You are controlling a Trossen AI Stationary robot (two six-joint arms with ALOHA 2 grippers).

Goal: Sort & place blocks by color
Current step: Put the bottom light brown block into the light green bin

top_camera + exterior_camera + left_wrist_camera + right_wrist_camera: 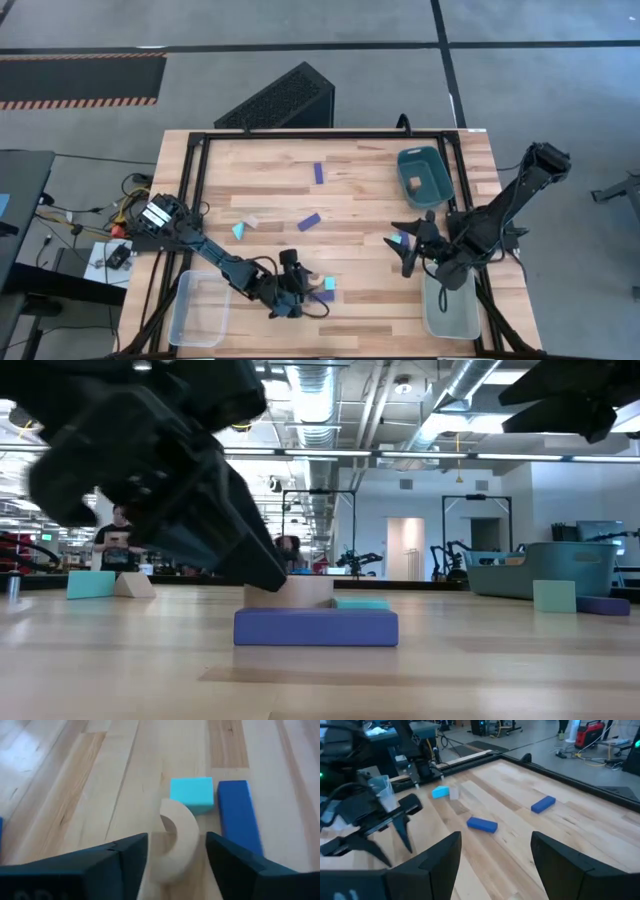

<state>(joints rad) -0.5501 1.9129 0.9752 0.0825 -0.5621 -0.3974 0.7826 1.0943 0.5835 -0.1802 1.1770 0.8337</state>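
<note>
Two arms work the wooden table [350, 200]. The dark teal bin [424, 172] sits far from the clear trays [200, 310], one destination per colour, probably. Left gripper [176, 851] straddles a pale wooden arch block [179, 837] beside a teal cube [191, 794] and blue bar [239, 815], fingers not yet clamped. Right gripper [495, 852] hovers partly open, empty.
</note>
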